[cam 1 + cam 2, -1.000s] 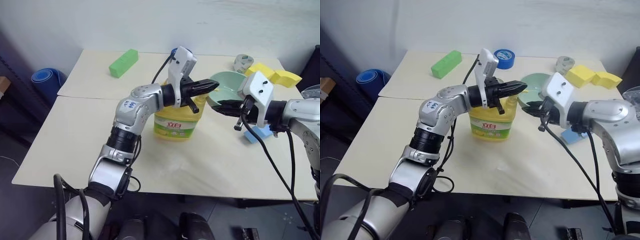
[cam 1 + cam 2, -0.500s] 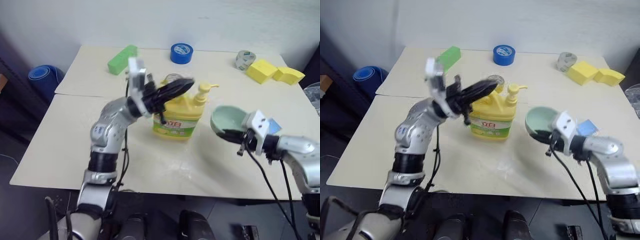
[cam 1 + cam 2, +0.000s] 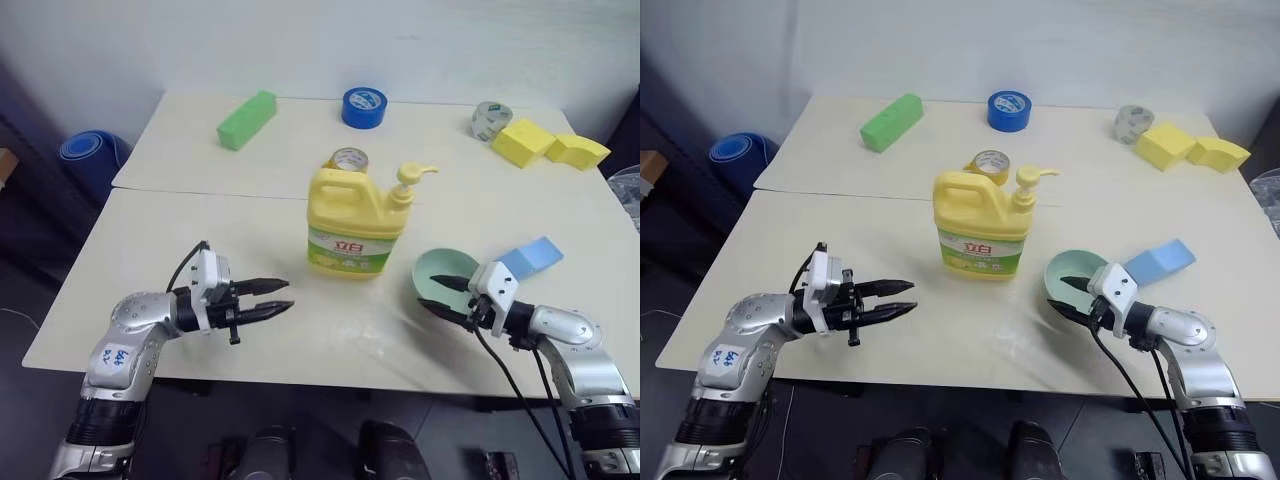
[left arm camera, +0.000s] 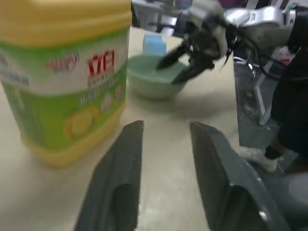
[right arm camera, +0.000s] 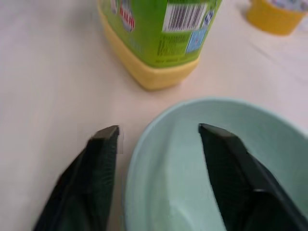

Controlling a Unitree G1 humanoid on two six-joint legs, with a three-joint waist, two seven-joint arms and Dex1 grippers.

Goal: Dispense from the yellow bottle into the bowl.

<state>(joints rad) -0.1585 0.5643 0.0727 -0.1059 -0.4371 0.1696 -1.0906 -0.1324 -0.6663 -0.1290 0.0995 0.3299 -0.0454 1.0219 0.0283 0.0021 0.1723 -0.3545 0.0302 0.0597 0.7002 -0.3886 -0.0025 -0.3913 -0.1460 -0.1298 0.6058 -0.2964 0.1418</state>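
Both arms have come down and drawn apart since a second ago, when they crowded around the jug with the bowl lifted beside it. The large yellow plastic jug with a pump top and green-white label point(image 3: 357, 222) now stands alone and upright in the middle of the pale tabletop point(image 3: 200, 230). The small round mint-green bowl point(image 3: 443, 279) now sits on the table to the jug's right, near the front edge and just beside a blue sponge block point(image 3: 530, 256).

The left gripper point(image 3: 272, 298) lies low and level over the front left of the table, pointing towards the jug, its two black fingers apart with nothing between them. The right gripper point(image 3: 447, 298) reaches in from the right at the bowl; its fingers are spread, one over the inside of the bowl and one outside the rim, straddling the near wall without closing on it.

Bare table lies between the left gripper and the jug. Along the far edge sit a green block point(image 3: 246, 120), a blue tape roll point(image 3: 363, 106) and yellow sponge blocks point(image 3: 548, 145), well apart from the jug.
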